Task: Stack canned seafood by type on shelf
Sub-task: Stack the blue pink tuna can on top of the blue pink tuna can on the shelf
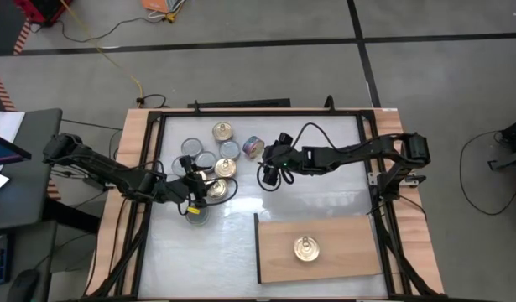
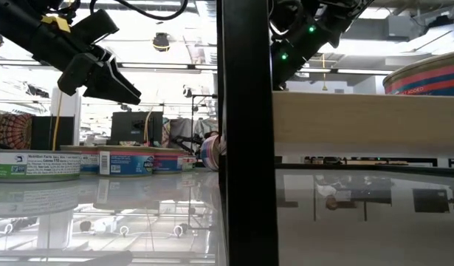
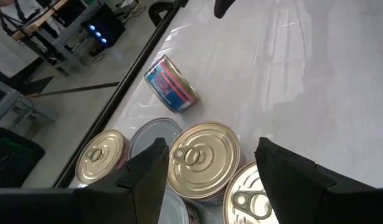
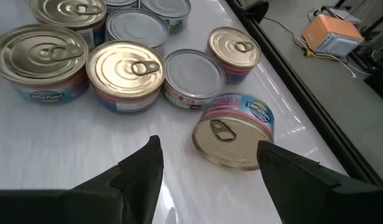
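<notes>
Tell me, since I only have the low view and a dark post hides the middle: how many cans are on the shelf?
Observer: Just one. The lone gold-lidded can stands upright near the middle of the shelf.
Operator: Where is the right gripper?
Observer: The right gripper has its fingers open and points at the tipped can, which lies on its side beside the cluster. It is not touching the can.
Operator: And the left gripper?
Observer: The left gripper hangs over the cluster. Its fingers are open above the cluster's upright gold-lidded can, and it holds nothing.
</notes>
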You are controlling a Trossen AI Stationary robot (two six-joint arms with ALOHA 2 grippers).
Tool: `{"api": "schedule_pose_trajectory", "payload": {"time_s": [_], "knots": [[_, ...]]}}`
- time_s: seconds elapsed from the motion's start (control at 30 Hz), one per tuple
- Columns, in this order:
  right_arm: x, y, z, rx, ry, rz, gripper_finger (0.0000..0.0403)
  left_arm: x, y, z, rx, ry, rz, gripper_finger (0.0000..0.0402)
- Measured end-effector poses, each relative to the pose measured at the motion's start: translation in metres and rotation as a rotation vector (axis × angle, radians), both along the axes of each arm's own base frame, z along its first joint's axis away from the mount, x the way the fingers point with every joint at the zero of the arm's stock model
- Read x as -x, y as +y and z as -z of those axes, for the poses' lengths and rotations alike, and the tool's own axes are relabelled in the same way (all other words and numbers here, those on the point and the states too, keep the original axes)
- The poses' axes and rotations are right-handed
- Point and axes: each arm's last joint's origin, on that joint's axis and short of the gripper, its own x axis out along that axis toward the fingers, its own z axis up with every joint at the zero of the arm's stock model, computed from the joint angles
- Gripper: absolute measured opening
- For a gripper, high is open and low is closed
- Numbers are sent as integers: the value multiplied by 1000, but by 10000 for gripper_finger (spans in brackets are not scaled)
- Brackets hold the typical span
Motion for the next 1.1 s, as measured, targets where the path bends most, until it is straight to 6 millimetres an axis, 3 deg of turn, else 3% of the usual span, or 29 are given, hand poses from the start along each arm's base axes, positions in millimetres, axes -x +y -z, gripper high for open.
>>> {"api": "schedule_pose_trajectory", "payload": {"time_s": [0.17,0.37,0.73,0.93,1.1], "knots": [[-6,4,1,9,-37,-15,287,0,0,0,0,0,0,228],[-13,-2,18,38,8,-25,286,0,0,0,3,2,5,228],[-24,-32,-15,-31,25,-128,286,0,0,0,3,1,12,228],[-17,-62,-15,-49,28,-111,286,-1,0,0,8,-2,13,228],[-14,-63,-13,-43,72,-119,286,-5,3,-4,63,-87,-29,228]]}}
